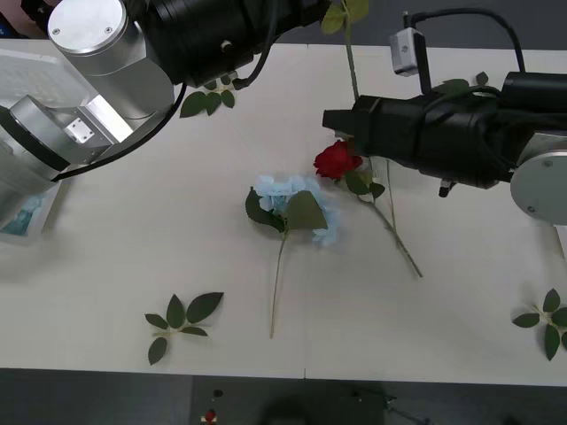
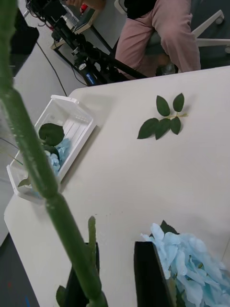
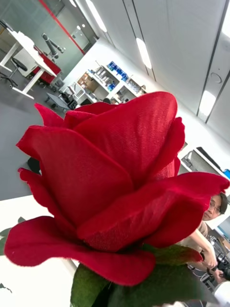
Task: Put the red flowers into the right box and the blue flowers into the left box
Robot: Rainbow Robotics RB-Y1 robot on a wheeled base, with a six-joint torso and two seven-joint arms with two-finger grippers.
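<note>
Red flowers [image 1: 337, 160]: two, one tabled, one aloft [image 3: 110, 192] | blue flowers [image 1: 297, 208]: one tabled | right gripper [image 1: 330, 124]: closing, just beyond tabled rose | left arm [image 1: 106, 53]: far-left.

Before me lies a pale table [image 1: 106, 266] carrying loose leaf sprigs. One sprig [image 1: 182, 322] rests near the front edge on my left, another [image 1: 545, 320] at the front right edge, and a third [image 1: 209, 97] sits far back on my left. Beyond the table's far side stand black tripods [image 2: 91, 57] and a seated person in pink trousers [image 2: 163, 36].
</note>
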